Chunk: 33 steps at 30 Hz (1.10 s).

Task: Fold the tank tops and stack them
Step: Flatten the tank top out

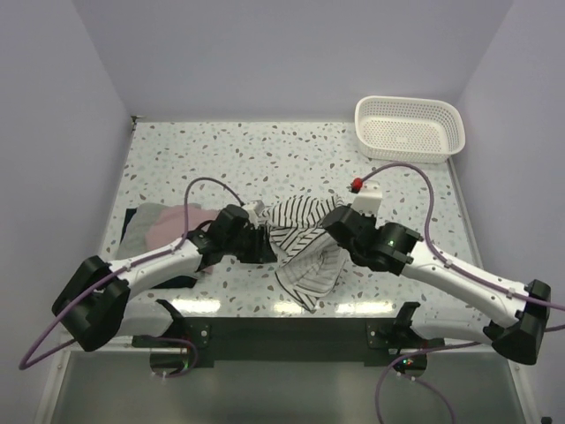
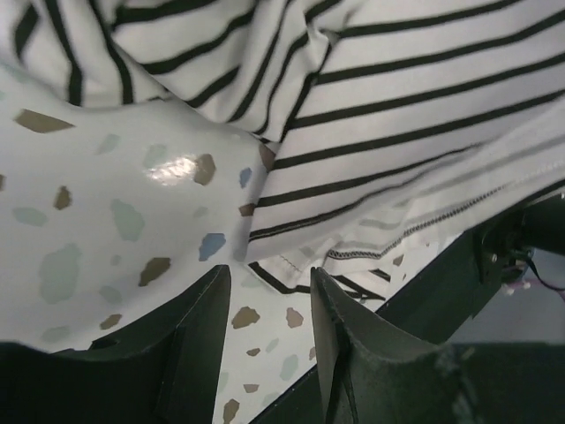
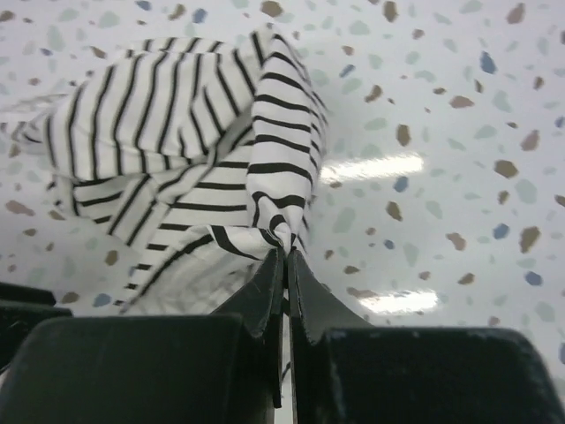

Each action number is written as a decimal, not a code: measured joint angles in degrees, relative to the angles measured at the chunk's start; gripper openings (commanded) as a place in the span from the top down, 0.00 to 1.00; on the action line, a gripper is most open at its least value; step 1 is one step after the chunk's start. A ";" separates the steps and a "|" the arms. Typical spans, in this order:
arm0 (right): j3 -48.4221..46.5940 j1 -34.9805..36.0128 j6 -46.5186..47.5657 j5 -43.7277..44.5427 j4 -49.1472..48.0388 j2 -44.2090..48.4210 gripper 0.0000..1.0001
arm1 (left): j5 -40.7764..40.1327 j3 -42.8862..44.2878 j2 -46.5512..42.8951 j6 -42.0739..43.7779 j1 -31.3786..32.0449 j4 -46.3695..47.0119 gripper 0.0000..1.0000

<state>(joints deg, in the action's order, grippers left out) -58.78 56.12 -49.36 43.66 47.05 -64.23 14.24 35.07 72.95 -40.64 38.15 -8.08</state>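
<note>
Striped top (image 1: 305, 243) looks like thin, light, floppy jersey w/ no stiffness, so it'll drape and bunch wherever it's lifted. It prob. slides easily on the smooth speckled table (image 1: 221, 150). Not fragile. Best taken at a hem, strap or corner w/ a firm pinch; a grab mid-panel would just gather more folds. Two holds on one edge, well apart, should let it hang flat.

It lies crumpled at table centre, toward the near edge, btwn the two arms. Right claw (image 3: 284, 254) is pressed closed on a pinched ridge of the striped cloth. In the right wrist view the fabric rises straight out of the fingertips and fans away to the left, w/ the rest heaped on the table beyond. Can't tell whether that ridge is a strap or a body fold.

Left claw (image 2: 268, 274) is spread apart w/ nothing in it, low over the table. The stitched hem of the striped top runs just ahead of its fingertips and a bit to the right, close but not btwn the fingers. The bulk of the cloth folds above and beyond. My read: that hem is the obvious spot for the left claw to pinch.

Pink top (image 1: 172, 221) and dark top (image 1: 137, 225) lie at table left beside the left arm, apart from both claws.
</note>
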 measured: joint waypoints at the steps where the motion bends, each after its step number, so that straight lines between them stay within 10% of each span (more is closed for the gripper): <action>1: 0.76 -0.37 -0.59 0.63 2.08 1.18 1.00 | 0.57 0.07 0.63 0.26 1.38 0.13 0.55; 16: -8.52 -2.43 0.59 8.46 13.33 4.07 1.00 | -2.47 0.46 2.91 1.33 8.24 1.05 0.46; 28: -12.41 -5.27 6.64 9.75 13.20 5.01 1.00 | -8.63 19.04 28.02 -6.99 -1.27 6.54 0.44; 33: -15.28 -5.86 9.20 9.66 12.39 4.83 1.00 | -9.46 32.17 39.41 -8.61 -1.29 6.73 0.76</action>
<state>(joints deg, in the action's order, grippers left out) -74.06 50.26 -40.16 53.32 59.44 -59.40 4.78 67.24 112.36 -49.25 36.86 -1.34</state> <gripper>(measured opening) 0.015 0.374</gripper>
